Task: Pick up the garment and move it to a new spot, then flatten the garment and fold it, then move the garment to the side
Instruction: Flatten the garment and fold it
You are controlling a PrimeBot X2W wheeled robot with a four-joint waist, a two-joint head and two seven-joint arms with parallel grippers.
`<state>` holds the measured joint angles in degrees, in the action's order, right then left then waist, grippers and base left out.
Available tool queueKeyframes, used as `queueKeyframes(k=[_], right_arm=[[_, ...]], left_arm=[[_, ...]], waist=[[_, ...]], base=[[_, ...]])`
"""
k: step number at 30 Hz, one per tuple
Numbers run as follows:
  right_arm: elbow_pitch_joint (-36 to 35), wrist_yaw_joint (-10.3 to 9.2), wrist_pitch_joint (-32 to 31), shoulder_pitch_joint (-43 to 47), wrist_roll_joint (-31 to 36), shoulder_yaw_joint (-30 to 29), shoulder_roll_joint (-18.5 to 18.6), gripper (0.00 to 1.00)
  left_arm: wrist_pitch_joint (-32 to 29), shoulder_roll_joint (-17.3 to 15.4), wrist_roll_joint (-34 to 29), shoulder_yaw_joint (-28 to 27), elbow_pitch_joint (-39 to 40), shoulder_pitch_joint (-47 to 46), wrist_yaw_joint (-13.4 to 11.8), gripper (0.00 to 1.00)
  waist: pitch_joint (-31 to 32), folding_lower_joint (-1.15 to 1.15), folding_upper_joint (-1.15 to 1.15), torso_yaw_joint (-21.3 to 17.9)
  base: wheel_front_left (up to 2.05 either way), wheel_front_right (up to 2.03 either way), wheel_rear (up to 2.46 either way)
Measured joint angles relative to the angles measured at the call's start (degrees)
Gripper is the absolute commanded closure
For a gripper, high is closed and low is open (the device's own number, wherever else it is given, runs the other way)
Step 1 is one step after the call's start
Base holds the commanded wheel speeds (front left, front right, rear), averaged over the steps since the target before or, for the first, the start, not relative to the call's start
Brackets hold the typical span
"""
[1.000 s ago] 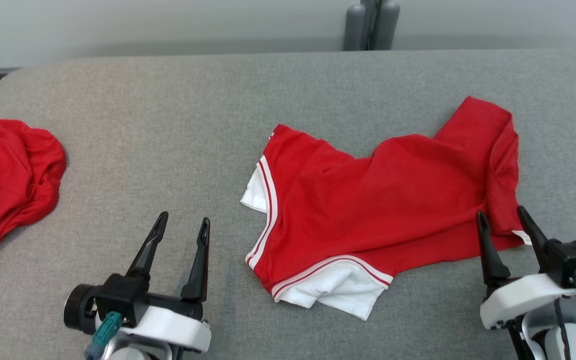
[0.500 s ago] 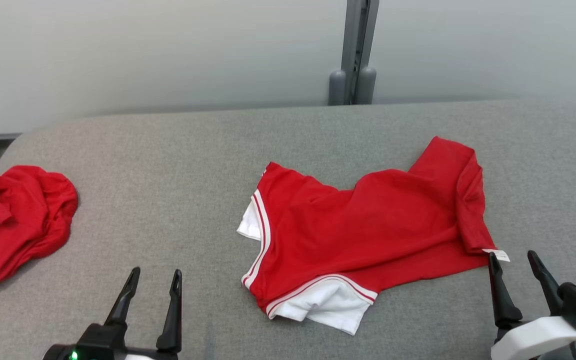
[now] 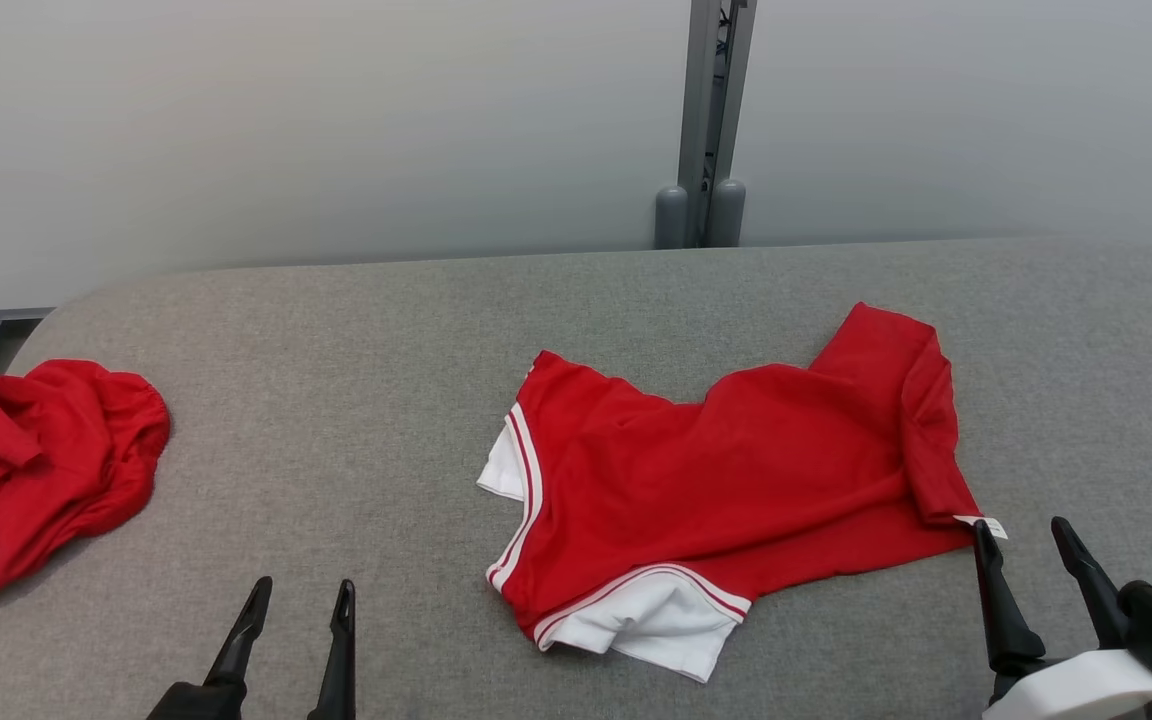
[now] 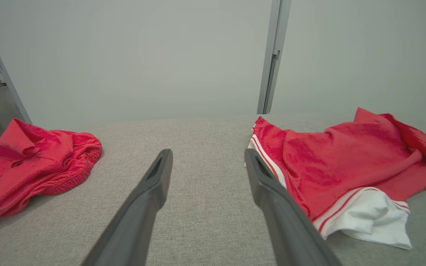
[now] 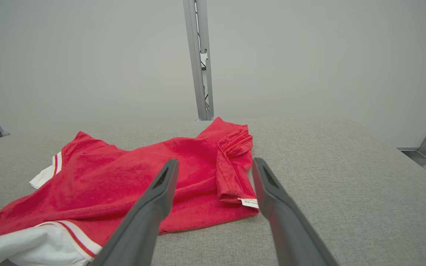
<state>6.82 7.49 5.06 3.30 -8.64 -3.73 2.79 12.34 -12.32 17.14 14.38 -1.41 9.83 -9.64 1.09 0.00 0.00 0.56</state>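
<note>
Your right gripper (image 5: pixel 215 162) hangs with its 2 fingers spread and empty. Under them you see the red garment (image 5: pixel 124 177) rumpled on the grey worktop (image 5: pixel 327 177), white label (image 5: pixel 250 202) nearest. A metal post (image 5: pixel 200 59) rises past the far edge.

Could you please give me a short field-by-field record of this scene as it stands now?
table: grey, padded
garment: red with white trim, crumpled near the middle, unfolded
red heap: second cloth at the table's left edge
left pincer: open, empty, over bare table
right pincer: open, empty, near the garment's labelled corner
</note>
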Motion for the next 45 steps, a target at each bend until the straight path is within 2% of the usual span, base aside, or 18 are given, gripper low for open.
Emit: queueKeyframes(k=[12, 19, 26, 32, 43, 44, 45], right_arm=[[0.0, 0.0, -0.4, 0.2, -0.5, 0.2, 0.0, 0.0], [-0.4, 0.0, -0.4, -0.7, -0.5, 0.2, 0.0, 0.0], [-0.3, 0.0, -0.4, -2.7, -0.5, 1.0, 0.0, 0.0], [0.3, 0.0, 0.2, -3.8, -0.5, 0.7, 0.0, 0.0], [1.6, 0.0, 1.0, -4.5, -0.9, 0.3, 0.0, 0.0], [1.6, 0.0, 1.1, -4.6, -0.9, 0.4, 0.0, 0.0], [1.7, 0.0, 1.3, -4.7, -0.9, 0.4, 0.0, 0.0]], left_arm=[[-1.2, -0.3, -0.6, 2.3, 1.1, -0.7, 0.4, 0.0], [-6.7, 1.4, -1.2, 10.1, 1.5, -5.2, 5.7, 0.0], [-15.0, 3.8, 0.6, 15.6, -3.5, -9.9, 10.5, 0.0], [-17.7, 4.2, 1.9, 16.2, -6.6, -12.3, 11.6, 0.0], [-18.3, 4.2, 3.1, 15.9, -8.4, -13.0, 11.5, 0.0], [-18.3, 4.2, 3.2, 15.8, -8.5, -13.0, 11.5, 0.04], [-18.4, 4.2, 3.3, 15.8, -8.5, -13.0, 11.5, 0.41]], waist=[[-0.4, 0.0, 0.0, 0.2], [-2.7, 0.0, 0.0, 0.5], [-6.1, 0.0, 0.0, -0.9], [-8.3, 0.0, 0.0, -2.8], [-9.6, 0.0, 0.0, -3.9], [-9.7, 0.0, 0.0, -3.8], [-9.7, 0.0, 0.0, -3.8]], base=[[0.0, 0.0, 0.0], [0.0, 0.0, 0.0], [0.0, 0.0, 0.0], [0.0, 0.0, 0.0], [0.0, 0.0, 0.0], [0.0, 0.0, 0.0], [0.0, 0.0, 0.0]])
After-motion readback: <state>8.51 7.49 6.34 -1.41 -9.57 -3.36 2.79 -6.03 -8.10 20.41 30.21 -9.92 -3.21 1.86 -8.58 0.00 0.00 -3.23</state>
